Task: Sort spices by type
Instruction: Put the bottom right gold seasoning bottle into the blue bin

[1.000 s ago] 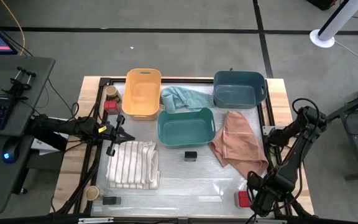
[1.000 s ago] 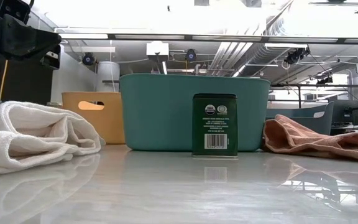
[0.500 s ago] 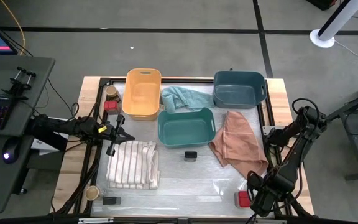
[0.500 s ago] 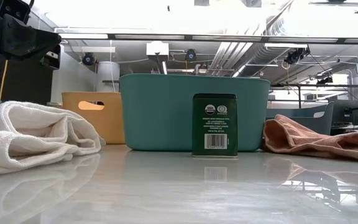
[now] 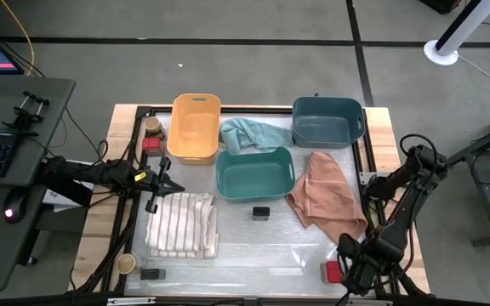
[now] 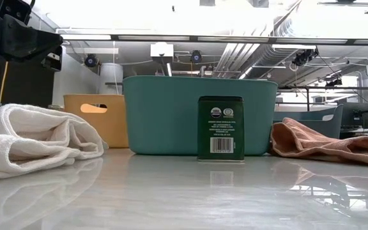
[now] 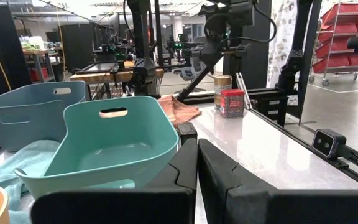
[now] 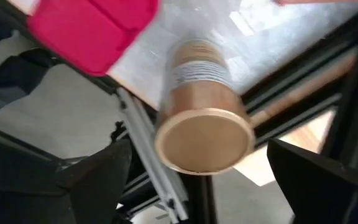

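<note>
Beside the red jar (image 8: 92, 28) at the table's (image 5: 270, 255) front right corner: right gripper (image 8: 194, 180) spread wide around a tan-lid jar (image 8: 202, 127), nothing clamped. Standing upright inside the frame rail.

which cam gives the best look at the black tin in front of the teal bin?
Low view: the black tin stands upright, centred, label legible. The high view shows only its small top. Left wrist shows a corner past the teal bin; right wrist shows none.

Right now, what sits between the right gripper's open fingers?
In the right wrist view, a round jar with a tan lid stands between the right gripper's fingers, beside a red-topped jar.
</note>
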You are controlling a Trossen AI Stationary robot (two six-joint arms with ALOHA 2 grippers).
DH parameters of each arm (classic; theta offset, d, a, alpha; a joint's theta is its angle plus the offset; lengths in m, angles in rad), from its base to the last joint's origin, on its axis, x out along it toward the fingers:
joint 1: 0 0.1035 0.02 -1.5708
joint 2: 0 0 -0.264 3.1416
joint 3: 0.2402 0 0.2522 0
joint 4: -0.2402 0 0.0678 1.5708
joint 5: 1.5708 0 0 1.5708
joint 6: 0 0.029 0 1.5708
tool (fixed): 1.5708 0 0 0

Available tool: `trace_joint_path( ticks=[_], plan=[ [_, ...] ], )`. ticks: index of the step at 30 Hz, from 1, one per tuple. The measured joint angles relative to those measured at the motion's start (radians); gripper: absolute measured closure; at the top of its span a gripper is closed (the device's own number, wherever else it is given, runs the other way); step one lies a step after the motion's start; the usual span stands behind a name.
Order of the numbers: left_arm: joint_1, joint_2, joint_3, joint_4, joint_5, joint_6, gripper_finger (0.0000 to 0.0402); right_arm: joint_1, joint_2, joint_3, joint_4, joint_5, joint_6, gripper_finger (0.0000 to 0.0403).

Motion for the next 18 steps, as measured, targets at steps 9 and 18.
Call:
trace_joint_path(
  ticks=[9, 18],
  plan=[
    [0.000, 0.000, 0.000, 0.000, 0.000, 0.000, 0.0401, 0.000, 0.020, 0.000, -0.006, -0.029, -0.010, 0.0032],
    [0.000, 0.000, 0.000, 0.000, 0.000, 0.000, 0.0401, 0.000, 0.085, 0.000, 0.000, -0.077, -0.074, 0.0032]
  ],
)
